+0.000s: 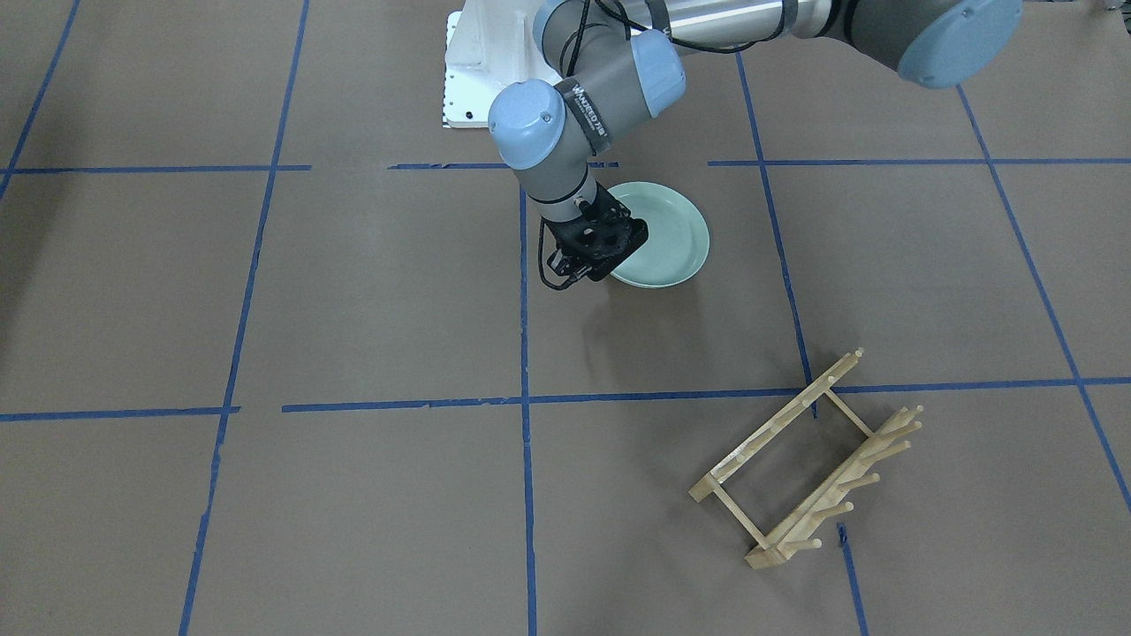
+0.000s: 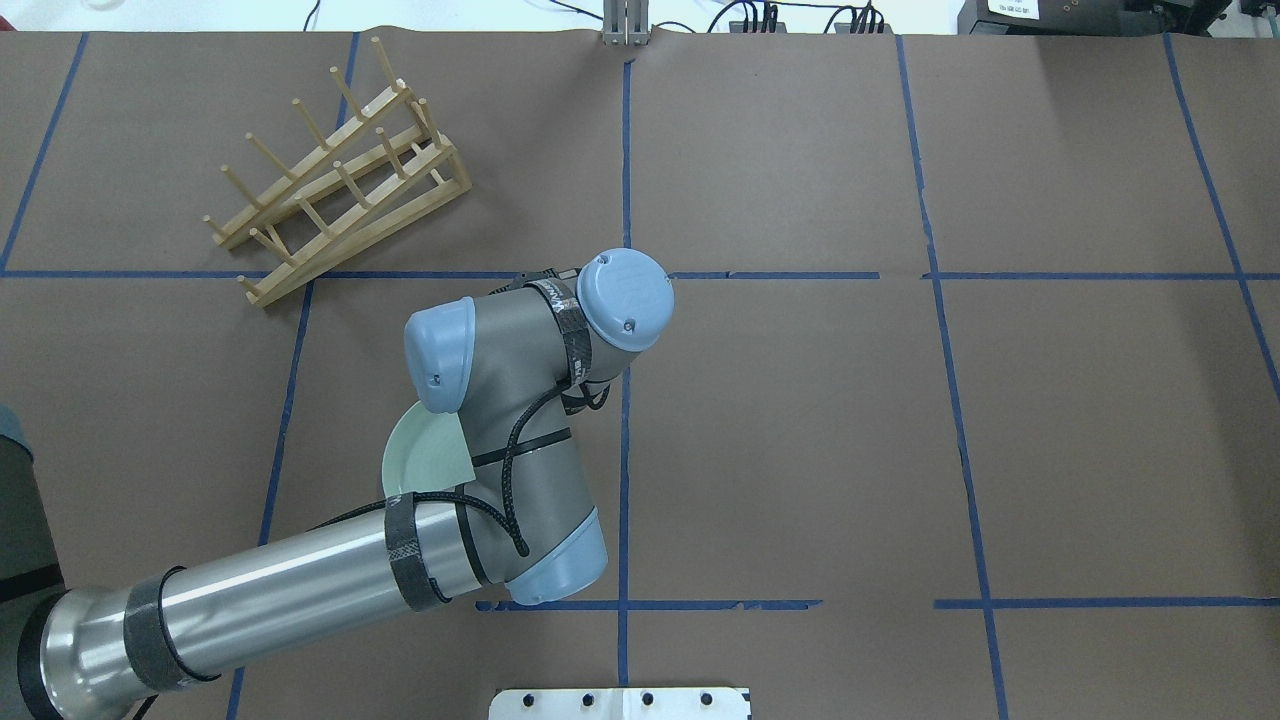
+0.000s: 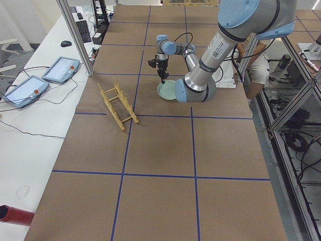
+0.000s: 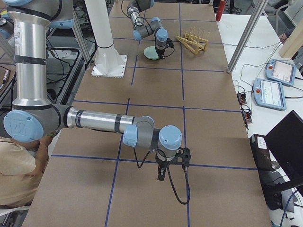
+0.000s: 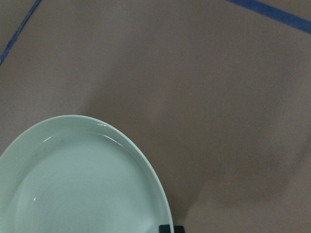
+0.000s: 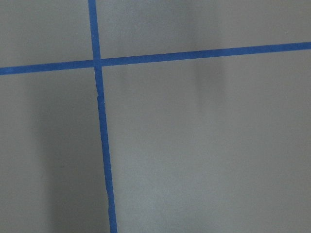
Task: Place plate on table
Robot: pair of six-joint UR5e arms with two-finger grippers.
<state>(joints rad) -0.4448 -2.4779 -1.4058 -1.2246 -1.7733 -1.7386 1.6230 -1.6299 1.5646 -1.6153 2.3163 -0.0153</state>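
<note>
The pale mint-green plate (image 1: 667, 234) lies low and nearly flat over the brown table (image 1: 353, 309), near the robot base. I cannot tell whether it touches the table. My left gripper (image 1: 614, 261) points down at the plate's rim and is shut on it. In the left wrist view the plate (image 5: 82, 184) fills the lower left, with two black fingertips (image 5: 166, 228) at its rim. In the overhead view the left arm hides most of the plate (image 2: 425, 450). My right gripper (image 4: 161, 176) hangs over bare table far from the plate. It is open.
The light wooden peg rack (image 1: 808, 464) stands apart from the plate, towards the operators' side; it also shows in the overhead view (image 2: 335, 170). The white robot base (image 1: 477, 62) is just behind the plate. Blue tape lines cross the table.
</note>
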